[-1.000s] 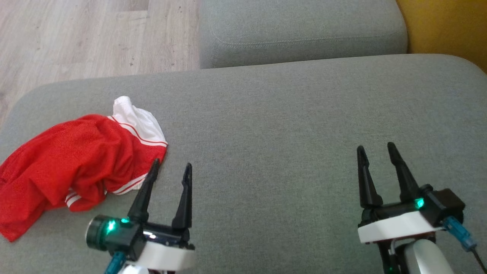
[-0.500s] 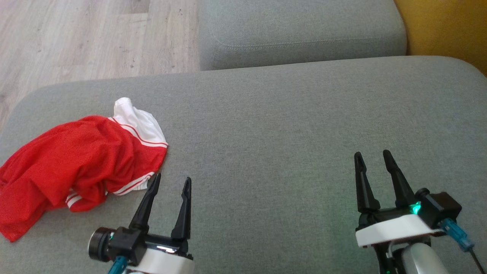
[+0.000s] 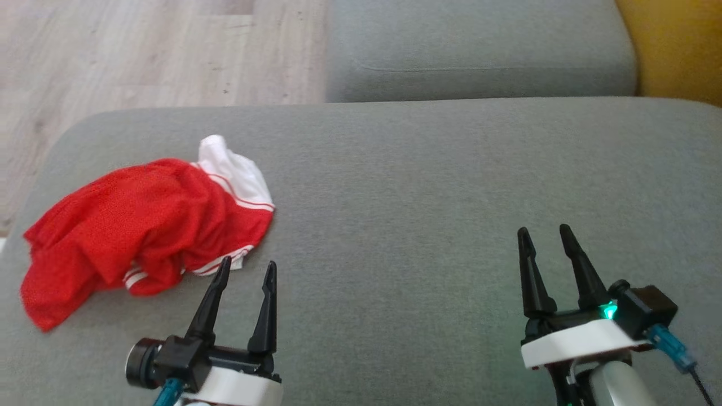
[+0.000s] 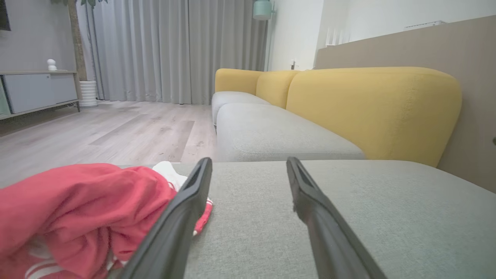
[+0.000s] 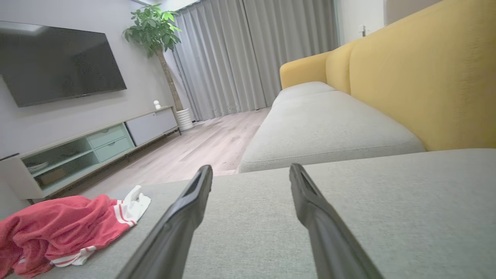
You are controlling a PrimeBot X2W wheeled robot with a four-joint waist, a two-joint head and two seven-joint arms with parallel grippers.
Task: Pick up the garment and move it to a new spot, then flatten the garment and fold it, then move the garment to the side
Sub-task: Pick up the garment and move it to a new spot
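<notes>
The garment (image 3: 141,225) is lying crumpled on the left end of the grey woven cushion (image 3: 451,186). It's red mesh with white striped trim, a lumpy heap running left to right with the white end pointing far-right. The left gripper (image 3: 249,261) is hovering just beside its near hem, fingers spread and empty. The right gripper (image 3: 544,228) is sitting well apart, also spread. Pale wood floor (image 3: 141,51) is showing beyond.

Grey seat cushion (image 3: 451,186) bearing a crumpled garment (image 3: 130,231).
The red garment, with white striped trim, is lying bunched near the cushion's left end, resting directly on the grey upholstery.
</notes>
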